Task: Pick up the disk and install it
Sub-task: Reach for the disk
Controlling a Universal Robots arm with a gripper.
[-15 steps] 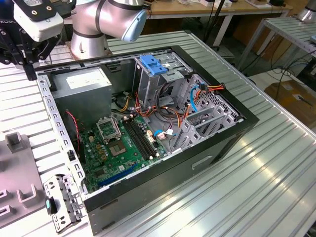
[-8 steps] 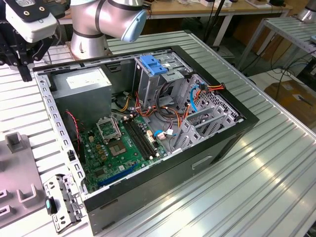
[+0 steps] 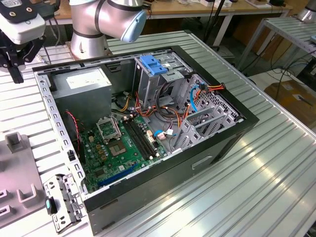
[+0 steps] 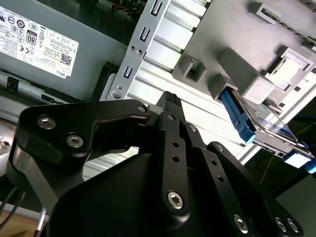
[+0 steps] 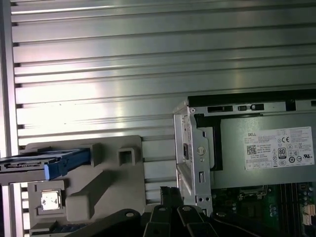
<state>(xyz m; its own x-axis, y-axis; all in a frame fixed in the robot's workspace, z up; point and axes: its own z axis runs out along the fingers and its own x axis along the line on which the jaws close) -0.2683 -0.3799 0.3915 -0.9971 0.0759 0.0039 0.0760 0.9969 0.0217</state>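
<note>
The tool (image 3: pixel 14 61) hangs in the upper left of the exterior view, over the worktop (image 3: pixel 276 163) and just outside the open computer case (image 3: pixel 217 143). In both wrist views it looks pressed together, with nothing in it. The disk (image 4: pixel 259 121) is not yet picked up. It sits apart from the tool, slotted into a grey holder (image 4: pixel 232 64) on the worktop beside the case, apparently on its edge, with one blue rail showing.

From where I stand, the first worry is the grip. If the tool came down on the disk shut like that, it would knock or tip the disk in its slot instead of taking it. A pinch on the plastic rail alone, off the metal body, could let the disk twist or slip.

The case wall is close to the holder, so a careless swing might clip it. Inside, loose cables (image 3: pixel 168 116) crowd the drive cage (image 3: pixel 158 81) and could snag or block the disk.
</note>
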